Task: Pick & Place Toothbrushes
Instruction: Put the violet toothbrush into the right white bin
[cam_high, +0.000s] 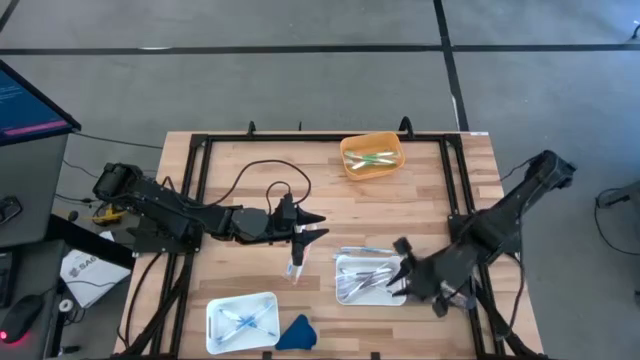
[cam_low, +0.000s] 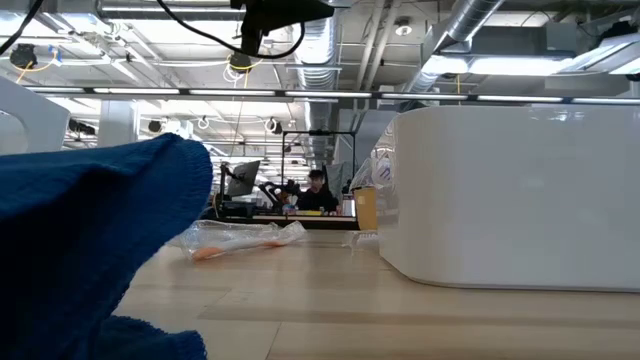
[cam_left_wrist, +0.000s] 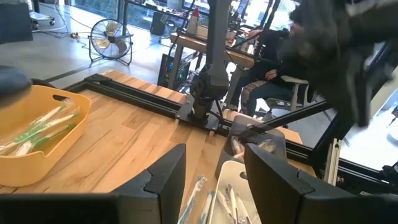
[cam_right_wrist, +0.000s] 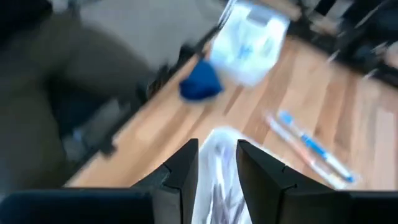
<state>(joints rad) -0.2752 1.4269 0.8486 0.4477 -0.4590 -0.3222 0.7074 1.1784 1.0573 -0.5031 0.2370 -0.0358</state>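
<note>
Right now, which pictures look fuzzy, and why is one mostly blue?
The right wrist view is smeared: the blue cloth and the toothbrush on the table look streaky. In the low view, the blue cloth sits close and blocks the left side. The high view is sharp.

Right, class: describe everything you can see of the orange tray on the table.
The orange tray is a small rounded-corner bin that looks like glossy plastic, with a raised rim and a slot handle visible in the left wrist view. It sits flat and upright on the wooden table at its far edge, near the black frame rail. Inside lie a few toothbrushes, white with green accents, some apparently in clear wrappers. No gripper touches it.
</note>
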